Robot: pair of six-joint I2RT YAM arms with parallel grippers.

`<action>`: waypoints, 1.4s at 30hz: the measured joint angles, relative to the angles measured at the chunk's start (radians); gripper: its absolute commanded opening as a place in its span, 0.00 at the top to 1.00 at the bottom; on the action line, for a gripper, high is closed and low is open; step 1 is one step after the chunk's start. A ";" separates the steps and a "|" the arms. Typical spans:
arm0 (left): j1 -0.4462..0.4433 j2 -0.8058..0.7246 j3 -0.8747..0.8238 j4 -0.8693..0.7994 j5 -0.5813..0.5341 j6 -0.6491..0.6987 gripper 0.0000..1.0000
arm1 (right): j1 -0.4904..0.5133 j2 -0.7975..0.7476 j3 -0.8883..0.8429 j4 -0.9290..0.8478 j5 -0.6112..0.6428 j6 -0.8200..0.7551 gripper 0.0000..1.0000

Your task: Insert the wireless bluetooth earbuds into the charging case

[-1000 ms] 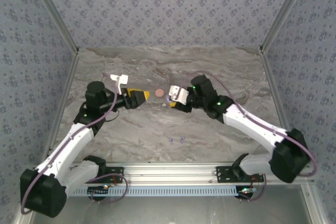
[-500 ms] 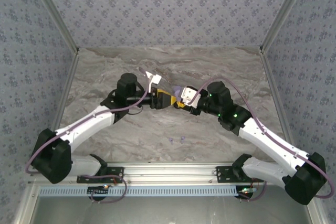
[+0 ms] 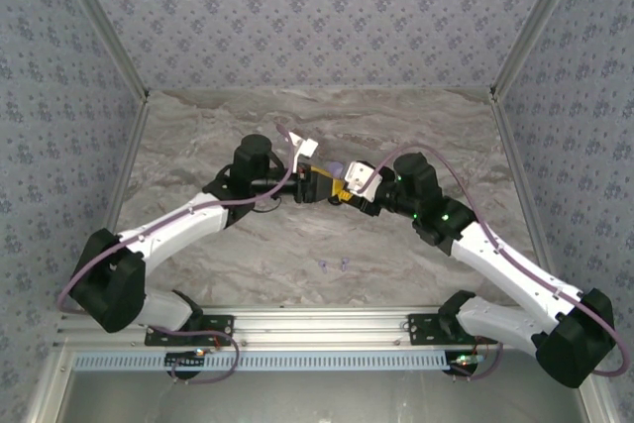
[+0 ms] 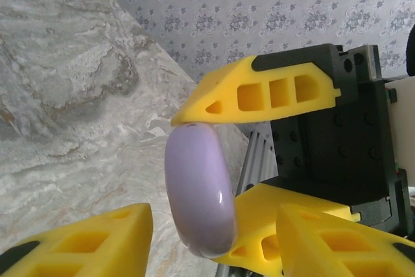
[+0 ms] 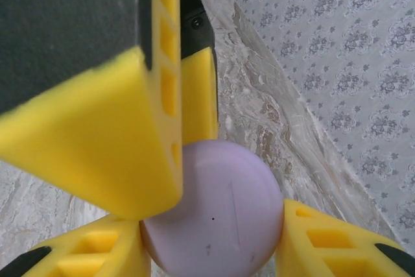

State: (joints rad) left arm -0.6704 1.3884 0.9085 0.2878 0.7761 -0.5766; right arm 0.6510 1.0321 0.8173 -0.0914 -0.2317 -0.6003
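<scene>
Lavender charging case showed face-on from right wrist, edge-on from left wrist, its rim pinched by right gripper, left gripper half-spread across its faces, grip unclear, overhead two lavender earbuds lay on table, well nearward of both grippers.

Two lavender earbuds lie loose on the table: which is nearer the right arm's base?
The right-hand earbud in the top view; the left-hand earbud lies beside it, farther off.

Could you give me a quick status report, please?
Right pincer shut on lavender case. Left pincer open, straddling it. Two earbuds loose on table.
</scene>
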 measured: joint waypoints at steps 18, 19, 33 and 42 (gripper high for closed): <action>-0.011 0.020 0.007 0.005 0.020 0.010 0.80 | -0.007 0.002 0.004 -0.021 -0.040 0.047 0.31; -0.011 0.019 0.007 0.009 0.016 0.017 0.81 | -0.007 -0.002 0.005 -0.030 -0.042 0.058 0.28; -0.092 -0.110 -0.194 0.262 -0.197 0.264 0.85 | -0.148 -0.188 -0.071 0.063 -0.186 0.485 0.00; -0.113 -0.158 -0.258 0.372 -0.247 0.359 0.87 | -0.184 -0.140 -0.095 0.141 -0.237 0.692 0.00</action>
State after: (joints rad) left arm -0.7830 1.2301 0.6506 0.6601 0.5293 -0.2173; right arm 0.4667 0.8921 0.7223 0.0498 -0.4686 0.0914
